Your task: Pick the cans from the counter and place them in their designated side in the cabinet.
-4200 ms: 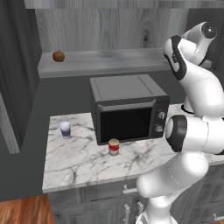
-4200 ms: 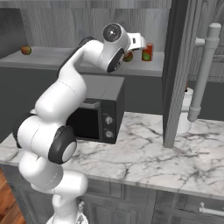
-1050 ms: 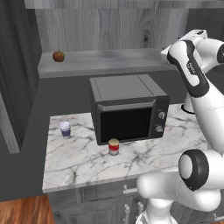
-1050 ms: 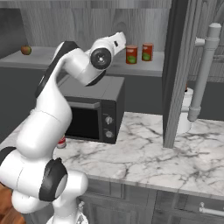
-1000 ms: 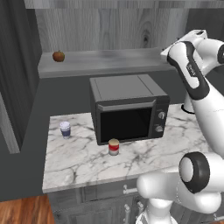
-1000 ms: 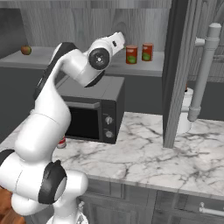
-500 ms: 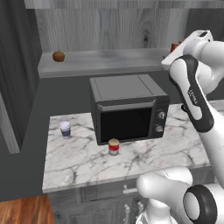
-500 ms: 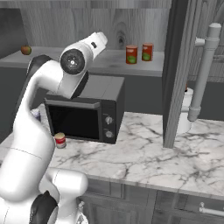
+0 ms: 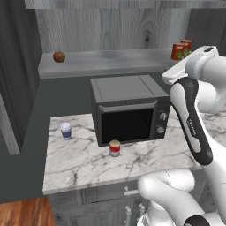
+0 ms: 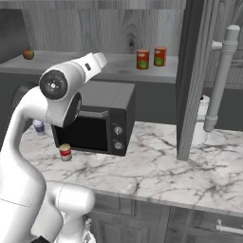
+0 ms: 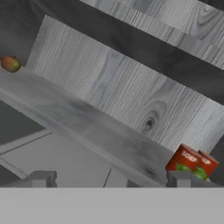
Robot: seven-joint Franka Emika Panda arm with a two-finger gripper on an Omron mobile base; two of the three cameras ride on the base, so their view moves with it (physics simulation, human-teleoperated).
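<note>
Two orange-red cans with green patches (image 10: 142,59) (image 10: 160,56) stand side by side at the right end of the cabinet shelf (image 10: 118,66); in the hand view they sit at the lower right (image 11: 183,162) (image 11: 204,165). A red-and-white can with a tan top (image 9: 114,148) stands on the counter (image 9: 79,163) in front of the microwave, also seen as the can (image 10: 65,152). My gripper (image 11: 111,180) is open and empty, held in the air left of the shelf cans and above the microwave, with the hand (image 10: 96,60) facing the shelf.
A black microwave (image 9: 130,110) fills the counter's middle. A white cup with a blue band (image 9: 65,130) stands at the counter's left. An apple (image 9: 59,56) lies at the shelf's left end. A dark cabinet post (image 10: 190,80) and a grey pipe (image 10: 218,80) rise at the right.
The gripper let go of a can beside the other one on the shelf, then drew back to the left and lower, away from both cans. The counter can has not moved.
</note>
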